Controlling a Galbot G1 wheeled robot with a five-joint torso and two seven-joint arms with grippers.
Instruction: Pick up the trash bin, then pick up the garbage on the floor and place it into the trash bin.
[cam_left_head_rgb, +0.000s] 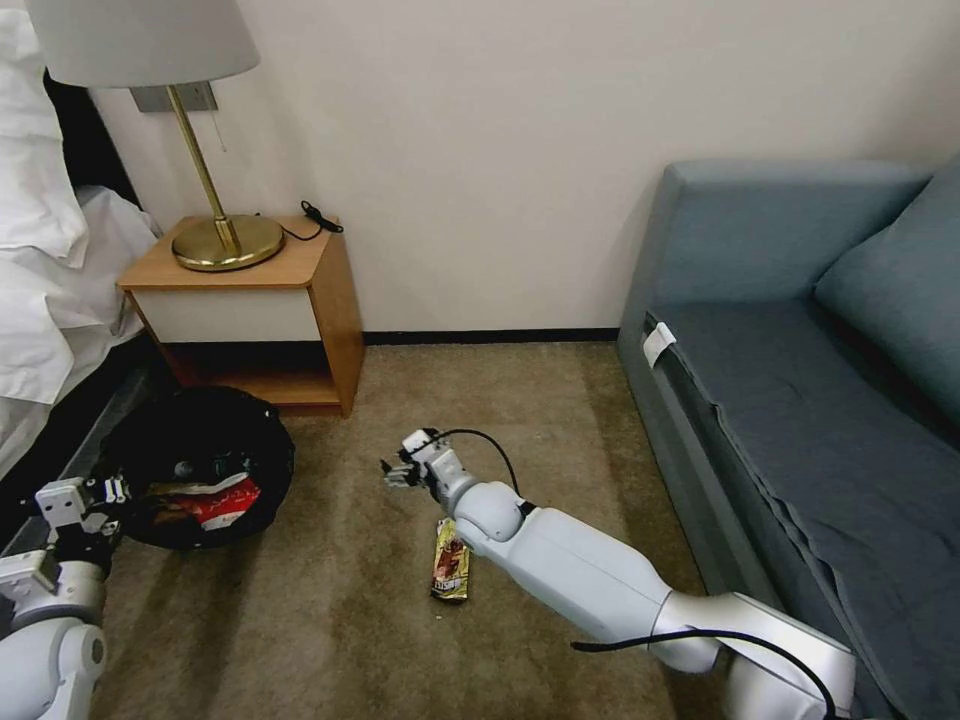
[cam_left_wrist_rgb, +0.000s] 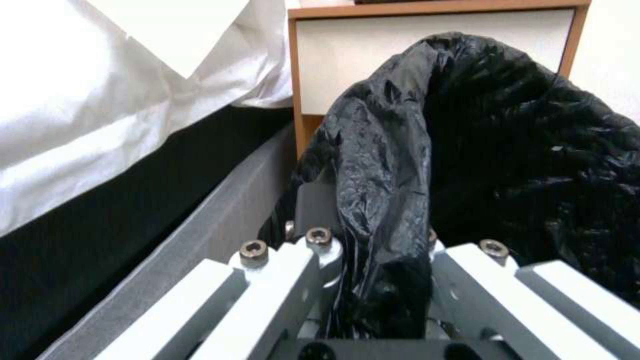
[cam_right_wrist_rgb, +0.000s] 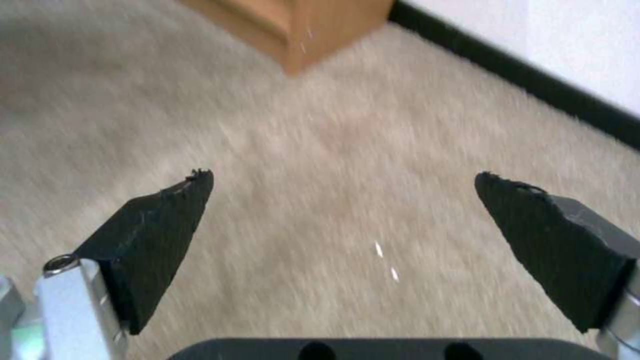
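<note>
- Left gripper (cam_left_head_rgb: 112, 490) nearest, low by the bed (cam_left_head_rgb: 40, 290), pinched tight on the black bag-lined rim of the trash bin (cam_left_head_rgb: 200, 465); rim fold wedged between the fingers in the wrist view.
- Bin hanging tilted just above the carpet (cam_left_head_rgb: 340, 600), red-and-white carton (cam_left_head_rgb: 222, 503) already inside. Probably light, but slick crinkly liner, so could slip.
- Snack wrapper (cam_left_head_rgb: 451, 561) flat on the carpet, right beside the right forearm. Thin, floppy, slippery foil by the looks; best pinched across the narrow middle.
- Right gripper (cam_left_head_rgb: 398, 470) just past the wrapper, spread wide, holding nothing.
- Nightstand (cam_left_head_rgb: 262, 300) behind the bin, sofa (cam_left_head_rgb: 800, 380) off right.
</note>
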